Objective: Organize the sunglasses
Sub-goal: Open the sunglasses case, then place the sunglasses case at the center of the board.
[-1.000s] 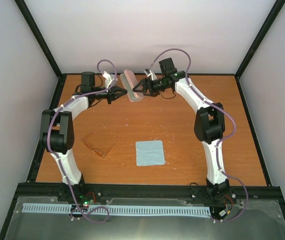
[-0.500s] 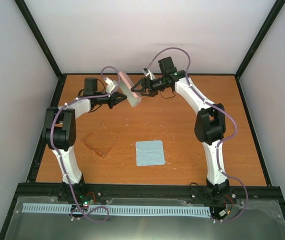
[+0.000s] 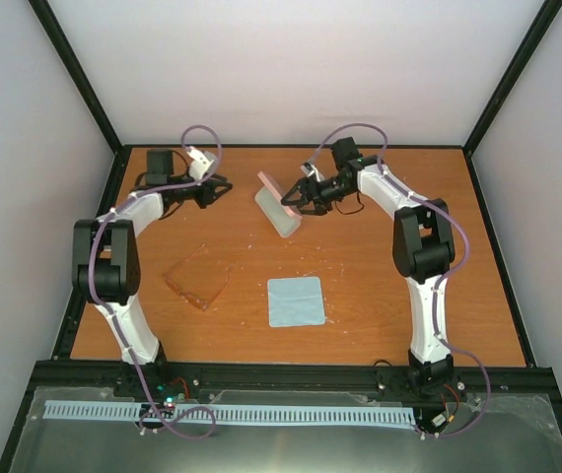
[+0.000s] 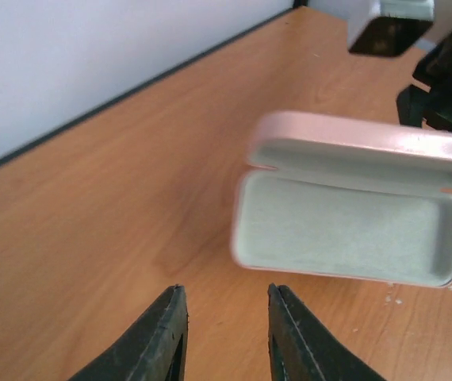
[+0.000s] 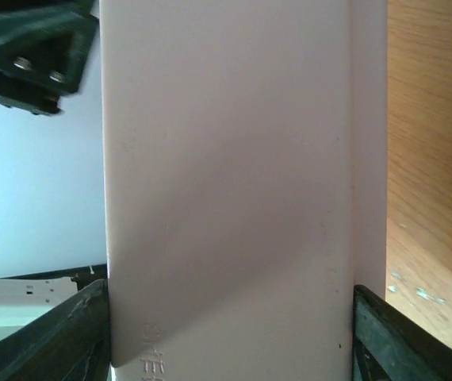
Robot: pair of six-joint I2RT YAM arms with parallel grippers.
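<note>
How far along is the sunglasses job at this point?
Done: the pink case is open. In hand: the right hand grips it; the left hand is open and empty. Left: the sunglasses lie on the table, outside the case, beside the blue cloth.

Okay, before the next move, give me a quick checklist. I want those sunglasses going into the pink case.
1. Pink case open: ok, the lid is up and the pale inside is empty.
2. Right gripper gripping the case: ok, it clamps it from both sides.
3. Left gripper free: ok, it is open, empty and apart from the case.
4. Sunglasses reachable: ok, they lie uncovered on the table by the left arm.
5. Sunglasses' arms folded: cannot tell.
6. Blue cloth out of the way: ok, it lies flat, apart from the sunglasses.
</note>
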